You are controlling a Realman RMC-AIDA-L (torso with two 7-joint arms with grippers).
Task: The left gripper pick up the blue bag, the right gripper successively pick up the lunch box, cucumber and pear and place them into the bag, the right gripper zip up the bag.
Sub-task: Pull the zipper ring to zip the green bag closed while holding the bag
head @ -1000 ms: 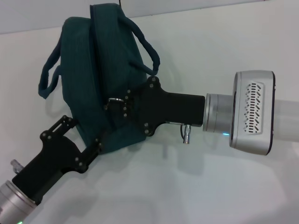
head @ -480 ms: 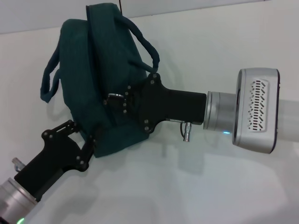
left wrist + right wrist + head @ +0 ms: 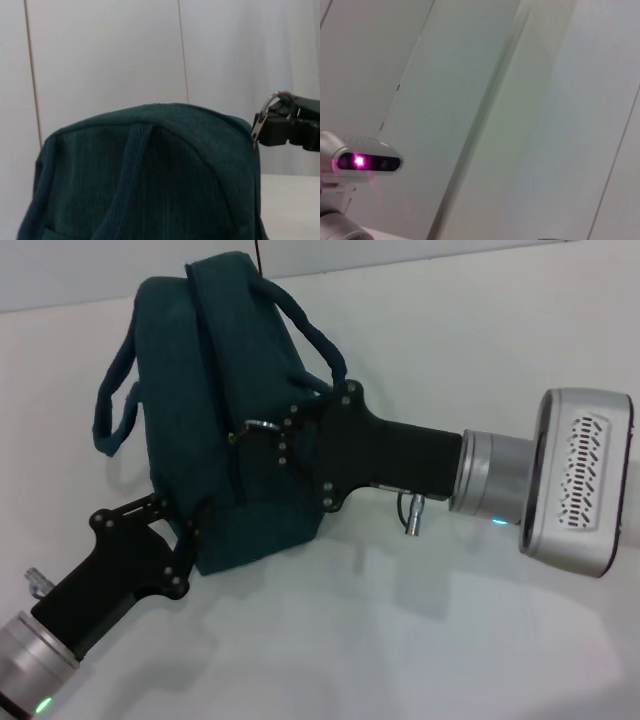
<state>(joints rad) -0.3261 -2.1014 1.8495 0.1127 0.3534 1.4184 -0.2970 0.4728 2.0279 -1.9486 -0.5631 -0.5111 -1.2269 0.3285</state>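
Note:
The blue bag point(image 3: 215, 390) stands on the white table point(image 3: 450, 340), its two handles hanging to the sides. My left gripper point(image 3: 185, 512) reaches in from the lower left and is closing on the bag's bottom corner. My right gripper point(image 3: 272, 435) comes in from the right and is shut on the metal zipper pull point(image 3: 256, 426) on the bag's side. The left wrist view shows the bag point(image 3: 145, 170) close up, with the zipper pull point(image 3: 271, 107) pinched by the right gripper point(image 3: 265, 129). The lunch box, cucumber and pear are out of view.
The table around the bag is plain white, with a wall behind it. The right wrist view shows only wall panels and a silver camera unit point(image 3: 365, 161) with a magenta light.
My right gripper has drawn back to the right and carried the zipper pull up along the bag. The bag has tipped more upright. My left gripper has sunk slightly, still on the bottom corner.

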